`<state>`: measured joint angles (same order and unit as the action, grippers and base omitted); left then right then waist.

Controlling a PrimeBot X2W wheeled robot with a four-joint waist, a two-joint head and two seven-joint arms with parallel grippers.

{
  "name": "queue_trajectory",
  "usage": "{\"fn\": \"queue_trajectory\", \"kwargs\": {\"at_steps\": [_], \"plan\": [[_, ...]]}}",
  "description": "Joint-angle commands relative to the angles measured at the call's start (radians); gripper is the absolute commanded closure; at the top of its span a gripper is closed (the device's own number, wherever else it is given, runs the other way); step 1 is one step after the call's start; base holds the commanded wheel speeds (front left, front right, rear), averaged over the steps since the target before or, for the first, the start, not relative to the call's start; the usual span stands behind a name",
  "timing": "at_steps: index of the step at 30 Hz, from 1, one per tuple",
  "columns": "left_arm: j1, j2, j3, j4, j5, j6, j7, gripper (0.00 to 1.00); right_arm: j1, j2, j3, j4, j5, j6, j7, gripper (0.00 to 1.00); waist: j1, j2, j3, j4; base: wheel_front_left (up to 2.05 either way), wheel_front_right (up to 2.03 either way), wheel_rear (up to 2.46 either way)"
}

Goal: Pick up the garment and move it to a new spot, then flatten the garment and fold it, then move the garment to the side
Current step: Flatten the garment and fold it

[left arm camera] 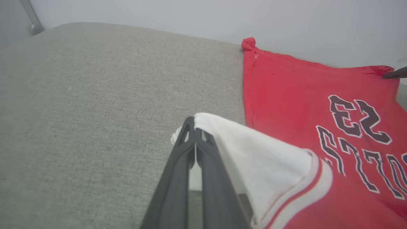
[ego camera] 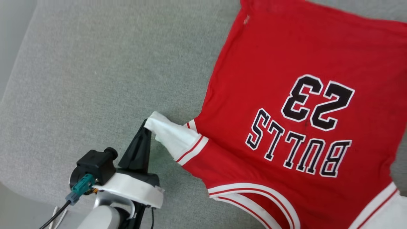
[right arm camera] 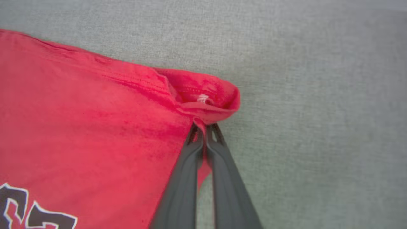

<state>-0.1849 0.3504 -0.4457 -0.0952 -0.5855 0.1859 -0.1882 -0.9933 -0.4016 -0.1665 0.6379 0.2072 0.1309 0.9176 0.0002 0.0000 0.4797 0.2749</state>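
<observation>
The garment (ego camera: 286,63), a red jersey with black "BULLS 23" print facing up, lies spread on the grey cushion, collar toward me. My left gripper (ego camera: 147,124) is shut on the tip of its white sleeve (ego camera: 171,135), holding it lifted out to the left; the left wrist view shows the sleeve (left arm camera: 254,152) pinched between the fingertips (left arm camera: 194,122). My right gripper (right arm camera: 203,127) is shut on a rolled red hem corner (right arm camera: 206,92) of the garment, seen from the right wrist camera. In the left wrist view that gripper's dark tip (left arm camera: 396,73) sits at the far corner.
The grey fabric cushion (ego camera: 95,79) stretches bare to the left of the garment. Its edge runs along the far left, with pale floor (ego camera: 8,31) beyond. A pale wall (left arm camera: 190,16) rises behind the cushion in the left wrist view.
</observation>
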Motion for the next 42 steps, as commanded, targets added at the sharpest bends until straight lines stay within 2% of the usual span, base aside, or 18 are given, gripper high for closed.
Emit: {"fn": "queue_trajectory", "kwargs": {"at_steps": [1, 7, 13, 17, 23, 24, 25, 26, 31, 37, 38, 40, 42], "plan": [[0.021, 0.013, 0.008, 0.009, -0.007, 0.009, 0.005, 1.0, 0.028, -0.024, 0.026, -0.023, 0.01, 0.0, -0.003, 1.0, -0.0002, 0.0, -0.068, -0.034, 0.0, 0.0, 0.0], [0.101, 0.051, 0.04, 0.027, -0.033, 0.042, 0.032, 1.0, 0.185, -0.075, 0.127, -0.142, 0.094, 0.0, 0.011, 1.0, -0.0002, 0.0, -0.212, -0.113, 0.0, 0.0, 0.0], [0.212, 0.086, 0.075, 0.025, -0.072, 0.081, 0.059, 1.0, 0.483, -0.105, 0.155, -0.308, 0.156, 0.0, 0.044, 1.0, -0.0002, 0.0, -0.348, -0.203, 0.0, 0.0, 0.0], [0.276, 0.096, 0.089, 0.014, -0.099, 0.103, 0.077, 1.0, 0.739, -0.066, 0.108, -0.411, 0.179, 0.0, 0.077, 1.0, -0.0002, 0.0, -0.413, -0.251, 0.0, 0.0, 0.0], [0.347, 0.117, 0.096, 0.005, -0.121, 0.123, 0.105, 1.0, 1.089, 0.051, 0.04, -0.514, 0.202, 0.0, 0.122, 1.0, -0.0002, 0.0, -0.476, -0.292, 0.0, 0.0, 0.0], [0.357, 0.12, 0.097, 0.002, -0.123, 0.125, 0.11, 1.0, 1.132, 0.076, 0.032, -0.523, 0.21, 0.0, 0.127, 0.98, -0.0002, 0.0, -0.482, -0.298, 0.0, 0.0, 0.0], [0.363, 0.123, 0.096, -0.002, -0.125, 0.129, 0.114, 1.0, 1.166, 0.097, 0.027, -0.532, 0.213, 0.0, 0.125, 0.66, -0.0002, 0.0, -0.485, -0.303, 0.0, 0.0, 0.0], [0.367, 0.126, 0.096, -0.005, -0.127, 0.13, 0.118, 1.0, 1.189, 0.112, 0.022, -0.541, 0.215, 0.0, 0.114, 0.0, -0.0002, 0.0, -0.488, -0.307, 0.0, 0.0, 0.0], [0.385, 0.129, 0.094, -0.017, -0.143, 0.137, 0.144, 1.0, 1.216, 0.169, -0.006, -0.579, 0.219, 0.0, -0.018, 0.0, -0.0002, 0.0, -0.493, -0.318, 0.0, 0.0, 0.0], [0.373, 0.139, 0.09, -0.029, -0.133, 0.147, 0.158, 1.0, 1.12, 0.176, -0.058, -0.584, 0.187, 0.0, -0.389, 0.0, -0.0002, 0.0, -0.489, -0.311, 0.0, 0.0, 0.0], [0.354, 0.138, 0.087, -0.04, -0.129, 0.147, 0.163, 1.0, 1.047, 0.179, -0.055, -0.559, 0.183, 0.0, -0.556, 0.0, -0.0002, 0.0, -0.476, -0.298, 0.0, 0.0, 0.0], [0.335, 0.141, 0.083, -0.045, -0.119, 0.148, 0.164, 1.0, 0.991, 0.173, -0.041, -0.541, 0.191, 0.0, -0.625, 0.0, -0.0002, 0.0, -0.454, -0.286, 0.0, 0.0, 0.0], [0.315, 0.136, 0.08, -0.053, -0.12, 0.143, 0.165, 1.0, 0.937, 0.166, -0.021, -0.515, 0.205, 0.0, -0.644, 0.0, -0.0002, 0.0, -0.426, -0.269, 0.0, 0.0, 0.0]]}}
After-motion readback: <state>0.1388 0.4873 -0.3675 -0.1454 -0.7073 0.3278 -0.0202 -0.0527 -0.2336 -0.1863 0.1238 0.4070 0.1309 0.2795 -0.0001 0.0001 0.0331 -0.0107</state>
